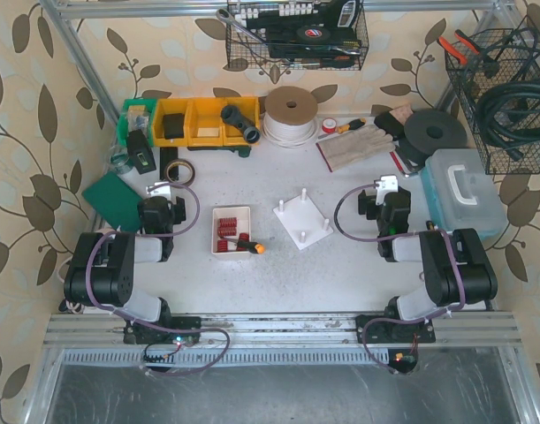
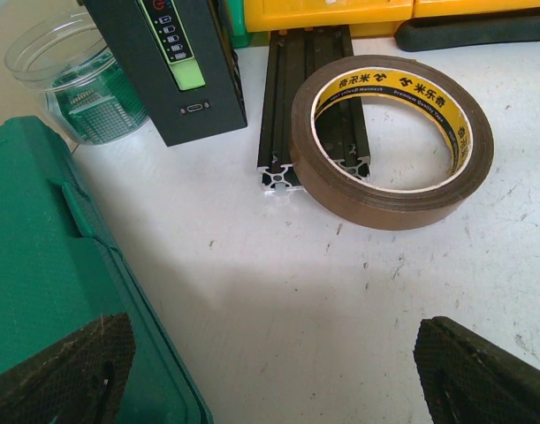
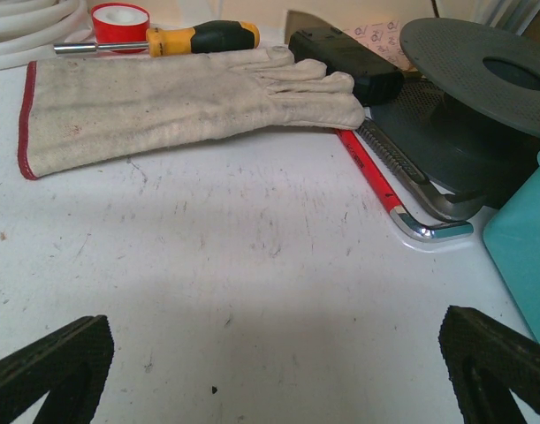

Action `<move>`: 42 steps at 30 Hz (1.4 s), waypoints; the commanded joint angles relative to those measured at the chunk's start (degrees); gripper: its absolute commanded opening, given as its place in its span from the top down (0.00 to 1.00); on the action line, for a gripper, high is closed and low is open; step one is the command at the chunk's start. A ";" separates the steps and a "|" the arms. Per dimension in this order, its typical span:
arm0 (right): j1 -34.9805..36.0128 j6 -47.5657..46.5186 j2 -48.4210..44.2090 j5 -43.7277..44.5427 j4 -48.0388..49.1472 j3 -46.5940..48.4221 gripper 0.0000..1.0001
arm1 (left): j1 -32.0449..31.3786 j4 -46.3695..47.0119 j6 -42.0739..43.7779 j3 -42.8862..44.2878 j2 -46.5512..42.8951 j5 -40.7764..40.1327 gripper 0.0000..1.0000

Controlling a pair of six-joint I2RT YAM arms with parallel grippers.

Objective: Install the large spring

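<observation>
My left gripper [image 2: 270, 382] and right gripper [image 3: 271, 375]: jaws wide apart on both. Red springs [image 1: 224, 228] lie in white tray [image 1: 240, 217], frame centre.

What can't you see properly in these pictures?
- Springs in the white tray: top view, too small to tell which is the large one; neither wrist view shows them.
- Green case: left wrist view, cut off by the left and bottom edges.
- Blue box: right wrist view, cut off by the right edge.
</observation>
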 commanded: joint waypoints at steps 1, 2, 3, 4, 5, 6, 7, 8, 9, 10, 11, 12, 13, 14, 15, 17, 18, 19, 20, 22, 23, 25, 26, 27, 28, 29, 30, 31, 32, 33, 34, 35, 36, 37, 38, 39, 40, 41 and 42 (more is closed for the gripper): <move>-0.18 0.72 -0.37 -1.07 -0.16 1.06 0.00 | -0.27 2.00 0.36 -0.14 -0.68 -1.03 0.11; -0.16 0.72 -0.41 -1.07 -0.13 1.06 0.00 | -0.27 2.42 0.40 -0.41 -0.86 -1.13 0.11; -0.22 0.72 -0.32 -1.07 -0.13 1.06 0.00 | -0.39 2.95 0.43 -0.76 -1.03 -1.25 0.11; -0.21 0.72 -0.28 -1.07 -0.14 1.08 0.00 | -0.69 3.82 0.76 -1.38 -1.07 -1.23 0.11; -0.18 0.72 -0.33 -1.07 -0.13 1.06 0.00 | -1.02 4.74 1.06 -1.84 -1.12 -1.43 0.11; -0.19 0.72 -0.34 -1.07 -0.13 1.06 0.00 | -1.32 5.39 1.33 -2.24 -1.19 -1.67 0.11; -0.22 0.72 -0.34 -1.09 -0.16 1.06 0.00 | -1.51 6.00 1.51 -2.52 -1.28 -1.89 0.11; -0.16 0.72 -0.37 -1.07 -0.20 1.06 0.00 | -1.72 6.44 1.61 -2.84 -1.33 -2.11 0.11; -0.17 0.72 -0.38 -1.07 -0.17 1.06 0.00 | -1.84 6.84 1.78 -3.03 -1.44 -2.26 0.11; -0.21 0.68 -0.39 -1.07 -0.14 1.06 0.00 | -1.85 7.20 1.71 -3.27 -1.55 -2.36 0.11; -0.21 0.65 -0.45 -1.07 -0.13 1.06 0.00 | -1.85 7.51 1.64 -3.48 -1.68 -2.66 0.11; -0.17 0.64 -0.44 -1.07 -0.08 1.06 0.00 | -1.86 7.47 1.43 -3.52 -2.00 -3.44 0.11; -0.19 0.63 -0.46 -1.07 -0.11 0.98 0.00 | -1.86 6.97 1.01 -3.28 -2.42 -4.70 0.11; -0.15 0.63 -0.46 -1.00 -0.08 0.97 0.00 | -1.86 5.48 0.61 -2.80 -3.30 -5.64 0.11; -0.10 0.63 -0.45 -0.98 0.03 0.97 0.00 | -1.86 3.87 0.51 -2.12 -3.43 -5.99 0.11; -0.11 0.57 -0.54 -0.94 0.12 0.84 0.00 | -1.86 1.32 1.37 -0.71 -4.37 -5.27 0.11; -0.02 0.55 -0.61 -0.85 0.27 0.76 0.00 | -1.86 -0.53 1.46 0.19 -5.58 -5.18 0.11; 0.15 0.43 -0.62 -0.69 0.33 0.71 0.00 | -1.86 -3.05 1.24 1.14 -6.16 -5.56 0.11; 0.23 0.33 -0.63 -0.56 0.40 0.64 0.00 | -1.86 -5.91 0.51 2.33 -6.67 -6.47 0.11; 0.39 0.22 -0.63 -0.37 0.61 0.58 0.00 | -1.86 -15.03 -1.84 5.76 -7.54 -9.10 0.11; 0.53 -0.03 -0.82 -0.51 0.47 0.58 0.00 | -1.88 -20.84 -3.04 8.45 -7.57 -10.82 0.11; 0.82 -0.49 -1.61 -1.00 -1.00 1.07 0.00 | -1.90 -29.24 -4.39 12.66 -7.50 -12.98 0.11; 0.89 -0.46 -2.24 -0.43 -1.83 1.29 0.00 | -1.86 -31.89 -5.67 13.73 -7.99 -14.06 0.11; 1.13 -0.35 -3.12 0.76 -3.40 1.92 0.00 | -1.86 -34.91 -7.47 14.51 -8.87 -15.62 0.11; 1.52 -0.30 -5.02 1.89 -6.50 2.88 0.00 | -1.86 -37.52 -9.51 15.60 -10.13 -16.53 0.11; 1.84 -0.56 -6.73 2.45 -9.25 3.88 0.00 | -1.86 -40.51 -12.09 17.09 -11.27 -17.58 0.11; 2.31 -1.11 -8.36 2.84 -11.40 4.52 0.00 | -1.86 -44.64 -15.01 18.95 -12.21 -18.40 0.11; 3.01 -1.65 -10.32 3.07 -13.26 4.93 0.00 | -1.86 -49.69 -18.54 21.67 -12.86 -19.62 0.11; 3.92 -2.17 -12.28 3.51 -15.64 5.27 0.00 | -1.86 -56.28 -23.11 24.83 -13.08 -21.07 0.11; 4.81 -1.73 -14.23 4.49 -18.12 5.85 0.00 | -1.86 -63.41 -27.77 28.20 -12.88 -23.03 0.11; 5.72 -0.43 -16.49 5.26 -22.13 7.76 0.00 | -1.86 -70.50 -32.17 31.99 -12.48 -24.40 0.11; 6.38 1.05 -18.46 4.85 -27.16 10.01 0.00 | -1.86 -77.70 -35.33 35.49 -11.85 -24.78 0.11; 7.15 2.43 -20.55 4.48 -33.50 12.40 0.00 | -1.86 -82.96 -37.17 38.95 -11.21 -24.31 0.11; 7.75 4.63 -22.24 4.47 -40.26 15.39 0.00 | -1.86 -87.23 -38.14 41.72 -10.84 -22.86 0.11; 7.98 7.50 -23.83 4.33 -46.73 18.46 0.00 | -1.86 -90.49 -38.47 44.20 -10.75 -20.58 0.11; 8.01 10.58 -24.94 3.72 -53.01 21.35 0.00 | -1.86 -92.80 -37.65 46.33 -10.99 -17.21 0.11; 7.95 14.14 -25.59 2.52 -58.38 24.28 0.00 | -1.86 -94.46 -36.05 47.81 -11.64 -13.64 0.11; 7.76 17.67 -25.74 1.66 -63.88 26.56 0.00 | -1.86 -95.42 -34.48 48.68 -12.72 -9.41 0.11; 7.36 24.04 -25.53 3.09 -69.16 28.24 0.00 | -1.86 -95.82 -32.75 48.84 -14.36 -4.78 0.11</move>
